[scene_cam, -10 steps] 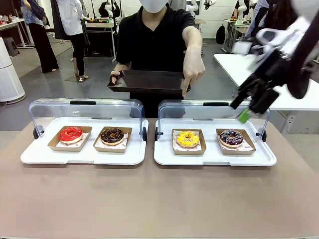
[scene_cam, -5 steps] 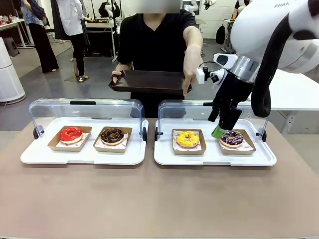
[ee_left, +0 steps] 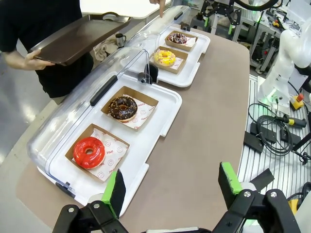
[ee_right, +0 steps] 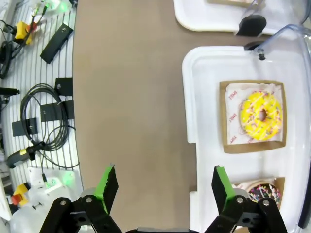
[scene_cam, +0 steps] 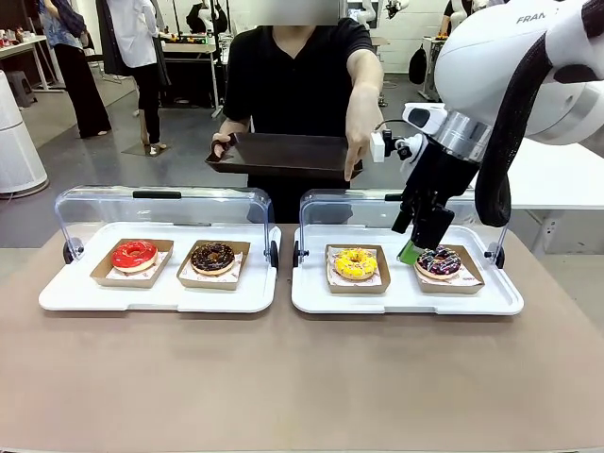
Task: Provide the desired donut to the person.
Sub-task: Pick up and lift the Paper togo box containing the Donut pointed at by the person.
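Across the brown table (scene_cam: 283, 377) the person's hand (scene_cam: 357, 151) points down at the yellow donut (scene_cam: 356, 262), yet the right end effector (scene_cam: 413, 247), jaws wide and empty, hangs beside the sprinkled donut (scene_cam: 439, 260): a wrong grab looms.

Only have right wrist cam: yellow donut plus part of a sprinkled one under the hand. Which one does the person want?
Observer: The person's finger points down in line with the yellow donut.
Operator: Drop-off ready?
Observer: Yes, a dark tray is held level in their other hand.
Operator: Left arm?
Observer: The left hand is open, above the table at the red donut end.
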Robot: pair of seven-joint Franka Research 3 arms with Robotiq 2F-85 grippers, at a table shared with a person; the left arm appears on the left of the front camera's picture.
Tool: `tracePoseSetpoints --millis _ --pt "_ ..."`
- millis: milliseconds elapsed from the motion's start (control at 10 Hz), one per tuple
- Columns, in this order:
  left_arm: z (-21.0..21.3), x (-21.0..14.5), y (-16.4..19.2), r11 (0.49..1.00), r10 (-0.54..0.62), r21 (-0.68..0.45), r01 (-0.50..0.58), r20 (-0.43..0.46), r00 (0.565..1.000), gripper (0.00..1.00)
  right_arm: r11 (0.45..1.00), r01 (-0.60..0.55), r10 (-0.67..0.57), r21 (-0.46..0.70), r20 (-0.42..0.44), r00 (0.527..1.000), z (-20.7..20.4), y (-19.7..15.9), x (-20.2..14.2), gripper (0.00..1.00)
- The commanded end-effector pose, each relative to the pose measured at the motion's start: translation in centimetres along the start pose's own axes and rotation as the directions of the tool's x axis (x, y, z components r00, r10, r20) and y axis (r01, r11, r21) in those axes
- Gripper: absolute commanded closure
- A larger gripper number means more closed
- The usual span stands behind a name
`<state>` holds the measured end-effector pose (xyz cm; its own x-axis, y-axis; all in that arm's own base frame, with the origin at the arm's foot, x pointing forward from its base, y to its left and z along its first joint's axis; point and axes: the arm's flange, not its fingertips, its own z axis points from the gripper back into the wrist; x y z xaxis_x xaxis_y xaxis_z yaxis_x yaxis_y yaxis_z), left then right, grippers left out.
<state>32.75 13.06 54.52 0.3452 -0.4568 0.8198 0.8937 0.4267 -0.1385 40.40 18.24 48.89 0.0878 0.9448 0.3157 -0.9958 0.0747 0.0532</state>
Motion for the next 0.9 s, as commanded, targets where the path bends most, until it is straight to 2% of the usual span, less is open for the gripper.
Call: tracePoseSetpoints --millis 0,400,600,800 --pt "0.2 0.0 0.1 1.000 -0.009 -0.001 0.009 0.016 1.000 0.00 1.000 -0.004 0.004 -0.017 -0.015 1.000 -0.2 -0.2 0.2 0.00" --pt "0.2 0.0 0.1 1.000 -0.009 -0.001 0.009 0.016 1.000 0.00 1.000 -0.004 0.004 -0.001 -0.004 1.000 -0.1 0.0 0.1 0.00" --pt "0.2 0.0 0.1 1.000 -0.009 -0.001 0.009 0.016 1.000 0.00 0.995 -0.024 0.010 -0.097 -0.140 0.990 -2.6 0.2 1.7 0.00" --pt "0.2 0.0 0.1 1.000 -0.009 -0.001 0.009 0.016 1.000 0.00 0.991 -0.012 -0.020 -0.134 -0.234 0.972 -5.4 -0.8 2.7 0.00"
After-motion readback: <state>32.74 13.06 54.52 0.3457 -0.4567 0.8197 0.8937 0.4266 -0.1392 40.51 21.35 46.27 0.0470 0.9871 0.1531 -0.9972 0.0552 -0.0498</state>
